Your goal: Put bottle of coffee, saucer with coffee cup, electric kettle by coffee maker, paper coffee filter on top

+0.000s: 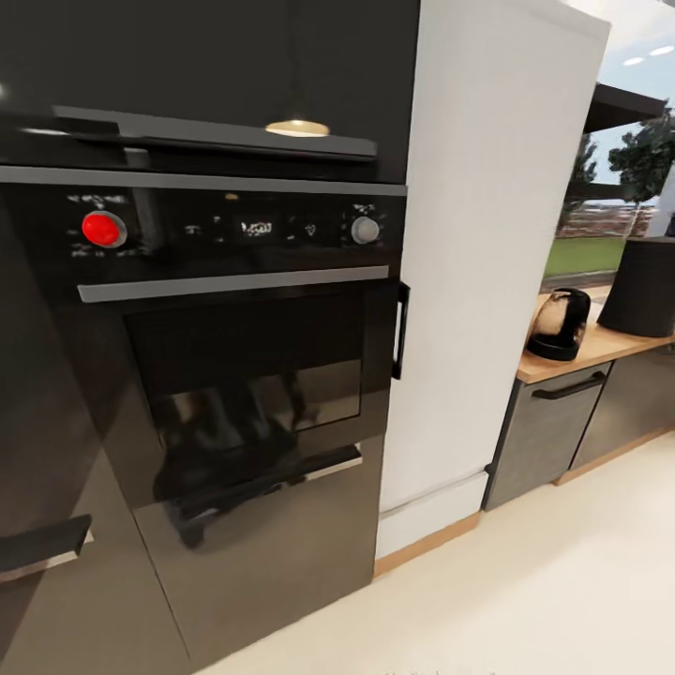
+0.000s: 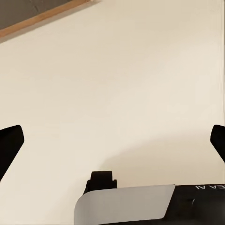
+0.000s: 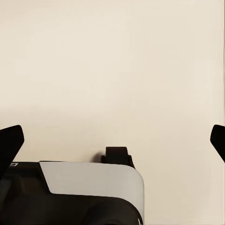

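Observation:
The electric kettle (image 1: 559, 324), smoky glass on a black base, stands on the light wood kitchen countertop (image 1: 600, 351) at the far right of the head view. Beside it rises a tall dark tapered object (image 1: 642, 286), cut off by the picture's edge; I cannot tell what it is. My left gripper (image 2: 112, 145) is open, its dark fingertips (image 2: 10, 143) spread wide over bare cream floor. My right gripper (image 3: 112, 143) is open in the same way, with nothing between its fingers (image 3: 11, 140). The bottle of coffee, saucer, coffee cup and paper filter are out of view.
A black built-in oven (image 1: 234, 356) with a red knob (image 1: 103, 229) stands close ahead in a dark cabinet wall. A tall white panel (image 1: 487, 244) separates it from the grey cabinets (image 1: 546, 433) under the countertop. Cream floor (image 1: 525, 600) stretches to the right. My robot's base (image 2: 126, 204) shows below the left gripper.

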